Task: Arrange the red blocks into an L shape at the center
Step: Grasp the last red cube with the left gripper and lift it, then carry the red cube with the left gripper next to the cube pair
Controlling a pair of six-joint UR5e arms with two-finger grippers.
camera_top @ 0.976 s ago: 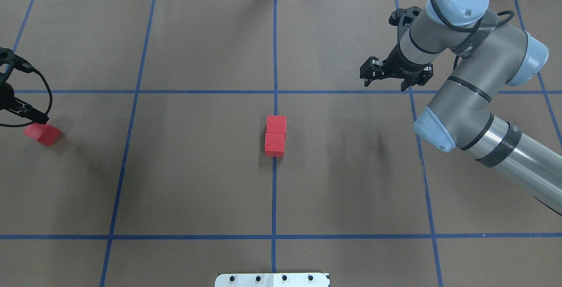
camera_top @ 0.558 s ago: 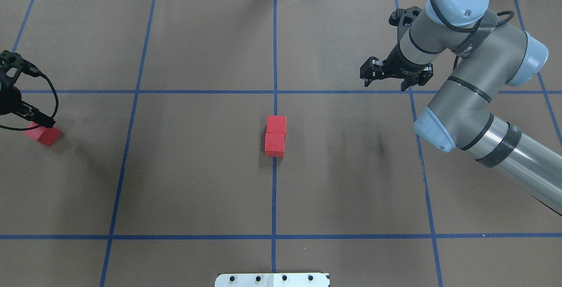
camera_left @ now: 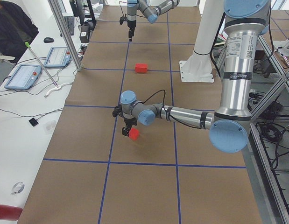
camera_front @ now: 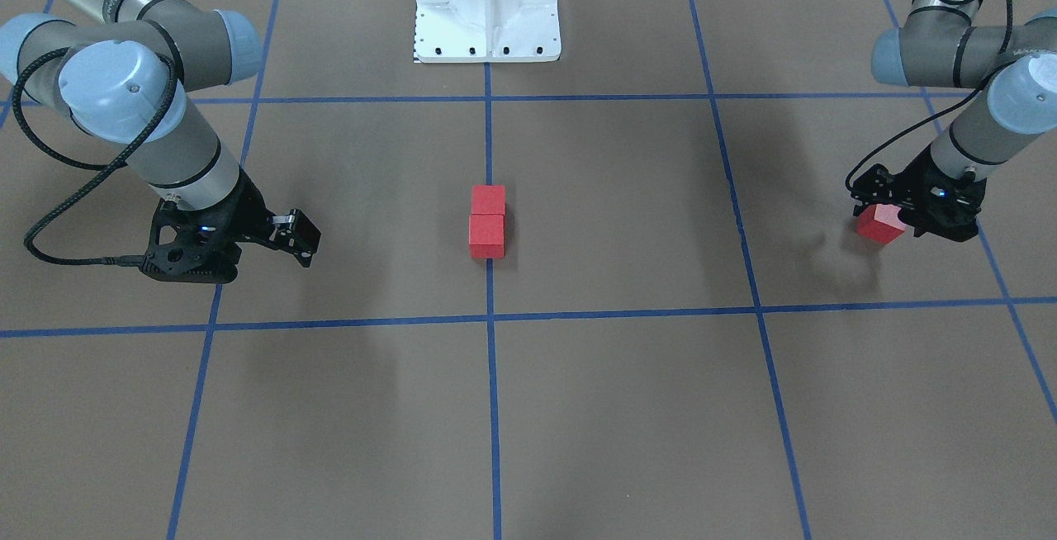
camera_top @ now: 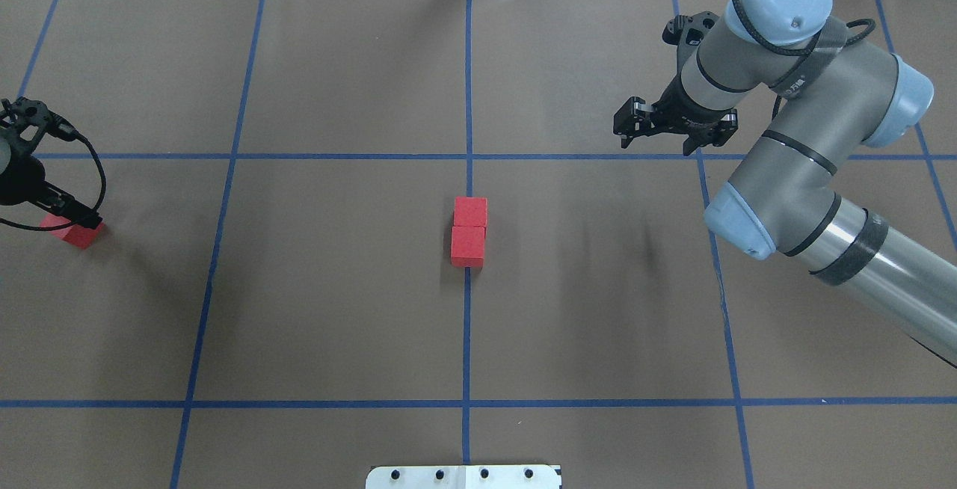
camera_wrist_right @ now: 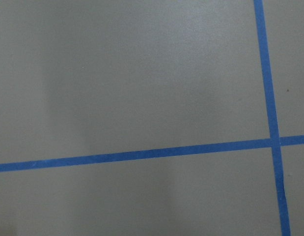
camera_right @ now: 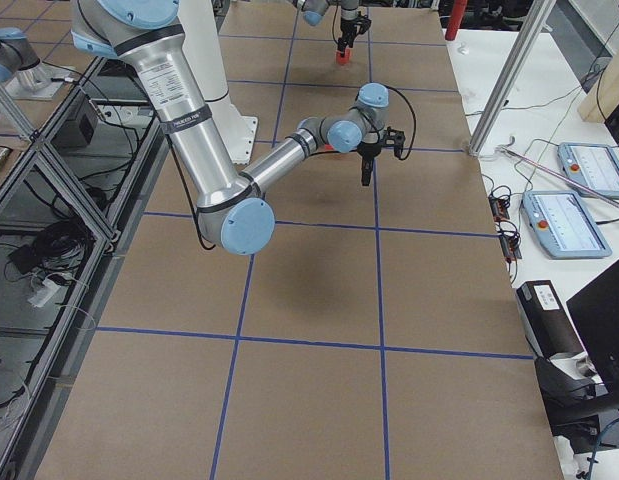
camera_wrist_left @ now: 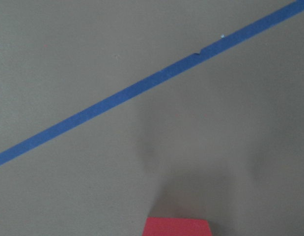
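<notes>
Two red blocks [camera_top: 469, 232] lie end to end on the vertical blue tape line [camera_top: 466, 324] at the center; they also show in the front view [camera_front: 487, 222]. The third red block [camera_top: 77, 235] rests on the brown surface at the far left, but on the right in the front view [camera_front: 878, 225]. My left gripper [camera_top: 69, 221] is low over it, partly covering it, and looks open. The left wrist view shows only the block's top edge [camera_wrist_left: 177, 227]. My right gripper [camera_top: 656, 143] is open and empty, hovering at the far right near a tape crossing.
The robot's white base plate [camera_top: 463, 476] sits at the near edge, on the center line. Blue tape lines [camera_top: 336, 156] divide the brown surface into grid squares. The right arm's elbow [camera_top: 815, 175] hangs over the right side.
My left gripper has moved right and nearer over the third red block, covering more of it. The block, the center pair and the right arm have not moved.
</notes>
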